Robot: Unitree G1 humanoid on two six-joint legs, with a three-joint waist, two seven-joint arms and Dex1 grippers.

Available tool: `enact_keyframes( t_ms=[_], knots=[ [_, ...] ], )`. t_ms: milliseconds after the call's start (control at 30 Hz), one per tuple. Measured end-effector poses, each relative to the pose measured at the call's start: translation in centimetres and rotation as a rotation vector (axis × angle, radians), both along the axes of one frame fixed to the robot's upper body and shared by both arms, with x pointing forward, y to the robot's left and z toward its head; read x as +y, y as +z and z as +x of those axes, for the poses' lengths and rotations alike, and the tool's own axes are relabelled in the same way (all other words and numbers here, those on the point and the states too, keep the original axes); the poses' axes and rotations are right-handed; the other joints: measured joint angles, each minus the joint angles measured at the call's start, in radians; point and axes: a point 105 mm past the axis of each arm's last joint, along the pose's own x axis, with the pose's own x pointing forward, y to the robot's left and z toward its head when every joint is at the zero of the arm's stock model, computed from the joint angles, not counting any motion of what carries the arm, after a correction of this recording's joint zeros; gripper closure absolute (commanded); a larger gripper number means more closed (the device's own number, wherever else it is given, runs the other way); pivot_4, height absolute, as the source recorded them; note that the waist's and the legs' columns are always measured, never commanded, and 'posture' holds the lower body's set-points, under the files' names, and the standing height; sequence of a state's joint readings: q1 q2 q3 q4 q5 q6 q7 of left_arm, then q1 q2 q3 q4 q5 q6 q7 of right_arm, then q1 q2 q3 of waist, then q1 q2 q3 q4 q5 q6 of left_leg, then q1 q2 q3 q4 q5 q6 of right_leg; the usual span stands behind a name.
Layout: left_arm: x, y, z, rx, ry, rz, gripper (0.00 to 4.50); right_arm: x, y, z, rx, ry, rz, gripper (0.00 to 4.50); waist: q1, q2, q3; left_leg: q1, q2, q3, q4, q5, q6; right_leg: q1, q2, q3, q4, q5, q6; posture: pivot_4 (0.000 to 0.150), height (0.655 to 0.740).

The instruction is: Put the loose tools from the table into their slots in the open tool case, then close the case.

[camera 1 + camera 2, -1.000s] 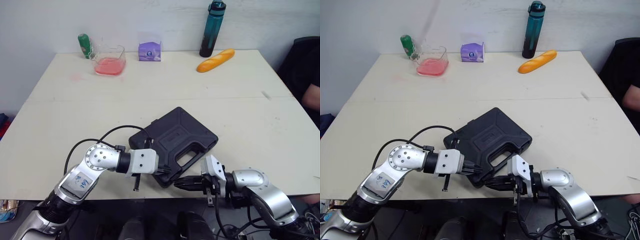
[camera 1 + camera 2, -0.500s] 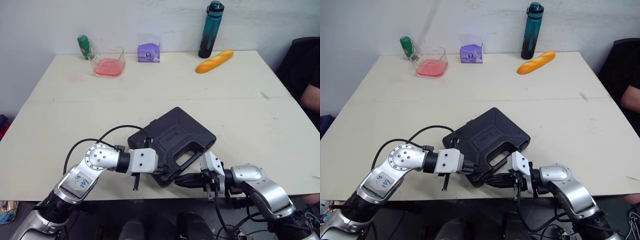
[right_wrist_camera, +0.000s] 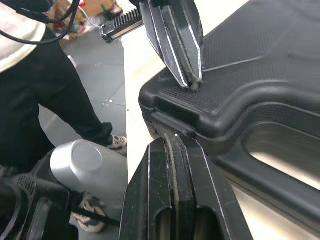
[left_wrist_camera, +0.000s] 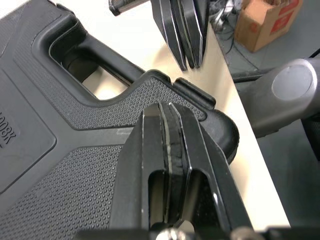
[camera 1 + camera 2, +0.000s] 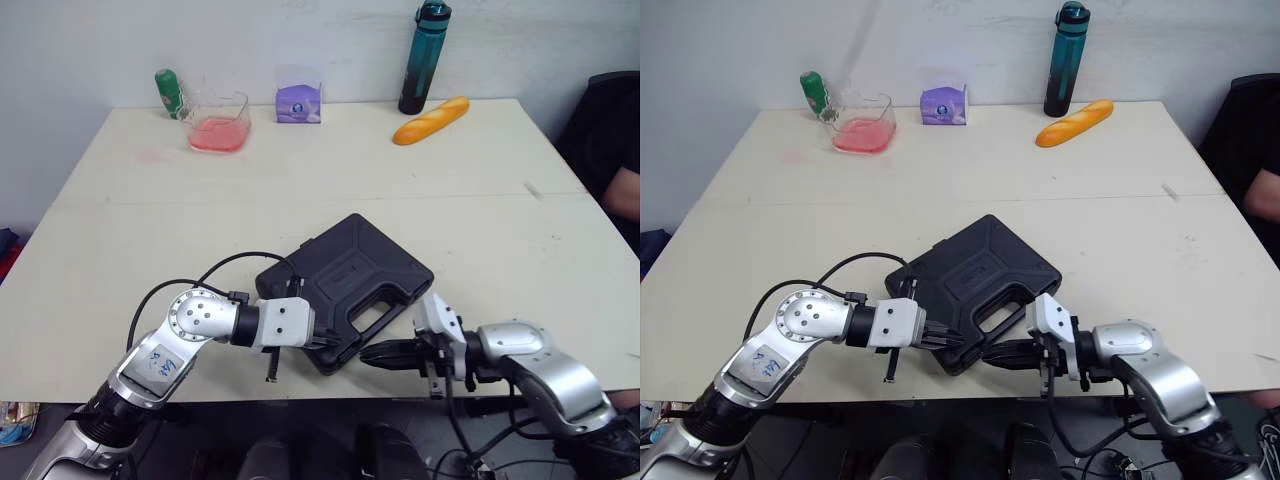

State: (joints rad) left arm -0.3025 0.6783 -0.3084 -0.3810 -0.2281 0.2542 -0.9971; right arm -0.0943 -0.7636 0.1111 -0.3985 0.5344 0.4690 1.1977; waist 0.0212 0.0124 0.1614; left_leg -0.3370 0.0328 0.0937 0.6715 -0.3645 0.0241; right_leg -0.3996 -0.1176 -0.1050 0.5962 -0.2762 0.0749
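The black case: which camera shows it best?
The left eye view: the whole case shows there, closed, lying on the table. The right eye view shows the same. The wrist views give close-ups of one corner of it.

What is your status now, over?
Left end effector shut, tips on near corner of case. Right end effector shut, just off that corner. Case lid down. Bread, bottle far back.
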Motion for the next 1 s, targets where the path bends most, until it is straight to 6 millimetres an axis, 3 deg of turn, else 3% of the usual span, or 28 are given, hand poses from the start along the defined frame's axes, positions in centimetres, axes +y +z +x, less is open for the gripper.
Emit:
enact_keyframes(
  t_ms=[133,233,267,300,400,533,567,733,833,1000],
  knots=[
    [2.6,1.4,1.2,0.008,0.109,-0.069,4.48,-3.9,1.1,-0.3,-0.005,-0.054,-0.110,4.50,0.002,-0.006,0.008,-0.017,-0.001,0.000,-0.002,0.006,-0.007,-0.016,0.001,-0.002,0.000,0.001,0.001,0.150,0.7349],
    [4.7,2.3,2.1,-0.014,0.200,-0.057,4.48,-5.6,2.7,0.3,-0.065,-0.106,-0.129,4.50,0.002,-0.009,0.012,-0.017,-0.001,0.000,-0.004,0.010,-0.013,-0.016,0.003,-0.005,-0.002,0.001,0.001,0.150,0.7349],
    [5.5,2.5,2.2,-0.002,0.237,-0.068,3.83,-5.9,3.1,0.6,-0.085,-0.118,-0.124,3.84,0.000,-0.010,0.014,-0.018,-0.001,0.000,-0.005,0.010,-0.013,-0.017,0.004,-0.005,-0.003,0.001,0.001,0.150,0.7349],
    [6.6,2.4,2.1,0.021,0.282,-0.069,3.57,-6.6,3.6,1.0,-0.112,-0.147,-0.128,3.57,-0.001,-0.010,0.016,-0.018,-0.001,0.001,-0.005,0.010,-0.012,-0.017,0.004,-0.004,-0.003,0.001,0.001,0.150,0.7349],
    [11.8,2.4,1.6,0.058,0.468,-0.019,2.22,-10.7,6.0,2.7,-0.206,-0.301,-0.202,2.09,-0.002,-0.011,0.023,-0.019,-0.002,0.002,-0.005,0.008,-0.010,-0.017,0.004,-0.005,-0.004,0.002,0.002,0.150,0.7349],
    [17.3,2.1,0.9,0.083,0.676,0.014,0.28,-14.8,8.8,4.5,-0.335,-0.434,-0.292,0.02,0.002,-0.012,0.025,-0.019,-0.002,0.004,-0.004,0.006,-0.008,-0.017,0.003,-0.005,-0.007,0.002,0.003,0.150,0.7349],
    [18.2,2.1,0.8,0.084,0.712,0.020,0.10,-15.4,9.1,4.7,-0.350,-0.451,-0.303,0.00,0.004,-0.013,0.026,-0.019,-0.002,0.003,-0.004,0.006,-0.008,-0.017,0.003,-0.005,-0.007,0.002,0.003,0.150,0.7349],
    [22.2,2.3,0.5,0.064,0.864,0.026,0.10,-17.9,10.2,5.9,-0.444,-0.499,-0.371,0.00,0.000,-0.010,0.028,-0.020,-0.002,0.005,-0.004,0.005,-0.009,-0.018,0.002,-0.004,-0.006,0.002,0.003,0.150,0.7349],
    [24.6,3.1,0.6,-0.014,0.941,0.040,0.10,-20.3,12.0,7.0,-0.524,-0.569,-0.421,0.00,-0.004,-0.009,0.030,-0.020,-0.002,0.012,-0.005,0.006,-0.009,-0.024,0.003,-0.005,-0.002,0.002,0.003,0.150,0.7349],
    [24.9,3.4,0.3,-0.041,0.944,0.057,0.10,-20.9,12.6,7.9,-0.582,-0.580,-0.436,0.00,-0.016,-0.009,0.030,-0.020,-0.001,0.018,-0.004,0.006,-0.009,-0.028,0.003,-0.005,0.005,0.003,0.004,0.150,0.7349]
  ],
)
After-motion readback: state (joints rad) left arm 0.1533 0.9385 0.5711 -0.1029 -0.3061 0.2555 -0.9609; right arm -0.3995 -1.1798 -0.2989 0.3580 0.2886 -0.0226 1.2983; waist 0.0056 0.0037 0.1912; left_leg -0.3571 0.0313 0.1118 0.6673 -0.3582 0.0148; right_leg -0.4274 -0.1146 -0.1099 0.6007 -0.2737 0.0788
